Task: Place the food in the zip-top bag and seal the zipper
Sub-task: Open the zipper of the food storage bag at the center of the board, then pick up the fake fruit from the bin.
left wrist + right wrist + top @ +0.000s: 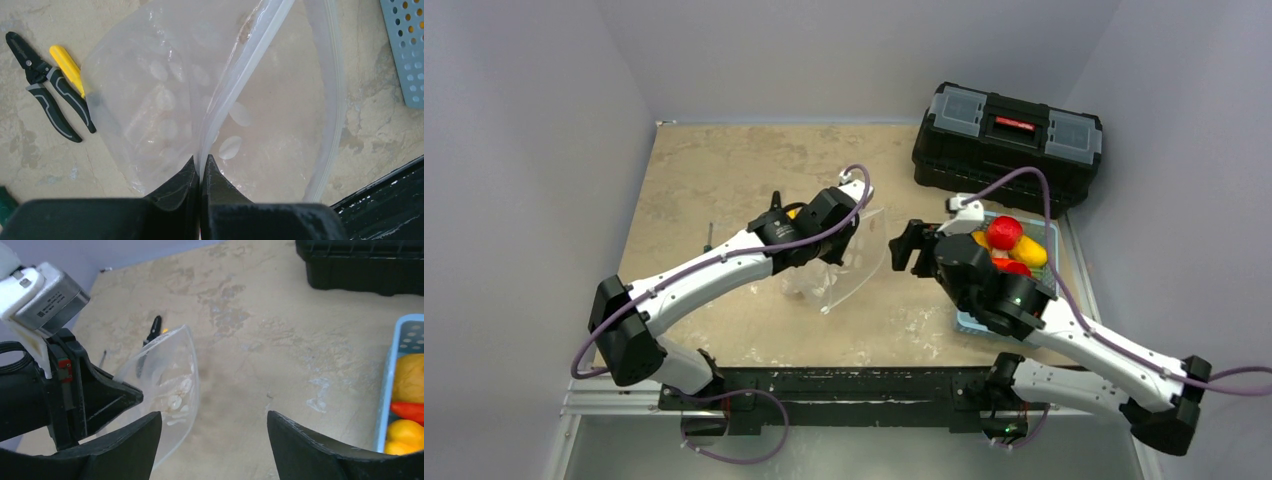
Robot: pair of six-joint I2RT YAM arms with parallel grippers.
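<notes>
The clear zip-top bag (849, 268) is held up off the table near the middle. My left gripper (200, 167) is shut on its mouth edge, pinching the zipper (245, 60) strip, and the mouth hangs open; the bag (280, 115) looks empty. My right gripper (214, 425) is open and empty, just right of the bag (170, 372), its jaws wide apart above bare table. The food (1009, 245), red, orange and yellow toy pieces, lies in the light-blue tray (969, 322) under my right arm; some of it shows at the right edge of the right wrist view (410, 405).
A black toolbox (1007, 143) stands at the back right. Black pliers (50, 95) and a yellow-handled screwdriver (67, 67) lie on the table behind the bag. The tray's corner (407, 50) shows in the left wrist view.
</notes>
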